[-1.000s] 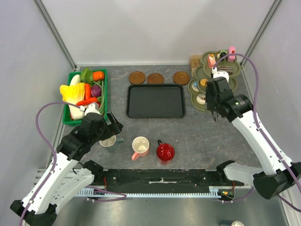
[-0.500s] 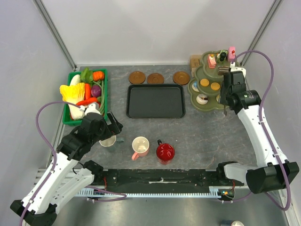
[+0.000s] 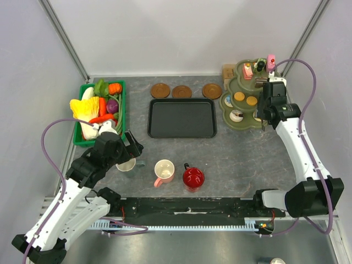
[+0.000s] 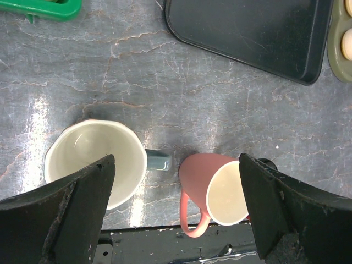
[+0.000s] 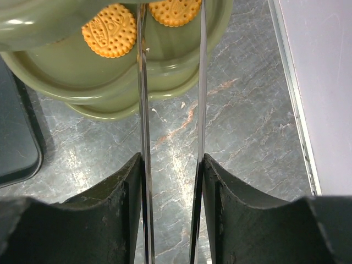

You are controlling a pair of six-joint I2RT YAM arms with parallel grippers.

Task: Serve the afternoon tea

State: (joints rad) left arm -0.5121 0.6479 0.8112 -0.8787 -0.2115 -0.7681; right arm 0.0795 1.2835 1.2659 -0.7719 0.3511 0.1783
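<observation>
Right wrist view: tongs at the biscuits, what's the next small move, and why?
Probably open the right gripper a little more: the tongs it holds appear to only just straddle the upper biscuit on the green stand, one blade on either side of it.

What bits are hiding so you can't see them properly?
- Whitish mug, top view: mostly under the left gripper.
- Tongs tips, right wrist view: cut off by the top edge.
- Red mug, left wrist view: behind the gripper's finger.
- Top-tier cakes, top view: too small.
</observation>
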